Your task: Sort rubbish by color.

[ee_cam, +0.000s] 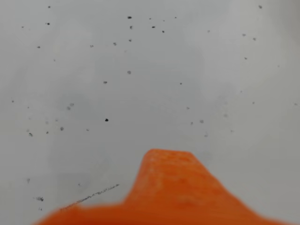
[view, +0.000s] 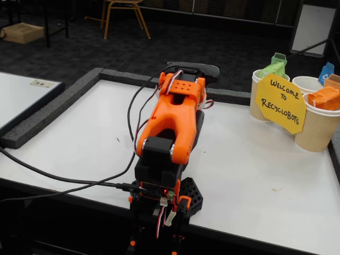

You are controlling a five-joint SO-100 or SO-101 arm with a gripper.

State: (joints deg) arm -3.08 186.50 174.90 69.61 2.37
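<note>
- Arm (view: pixel 172 125): folded at the table's near edge; I cannot tell whether its gripper (ee_cam: pixel 168 161) is released or clenched, only an orange tip shows in the wrist view.
- Table (view: pixel 249 175): white, speckled, bare beneath the gripper.
- Paper wads: green (view: pixel 272 66) and orange (view: pixel 325 98) sit in cups (view: pixel 319 127) far right, well apart from the arm; blue wad not discernible.

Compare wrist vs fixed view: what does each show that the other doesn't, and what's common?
Wrist only: close-up of dark specks and a pencil-like streak on the tabletop, plus a blurred orange gripper part.
Fixed only: the whole orange arm folded, cables, three paper cups, the yellow sign, green wad and orange wad in cups.
Both: the white table.
</note>
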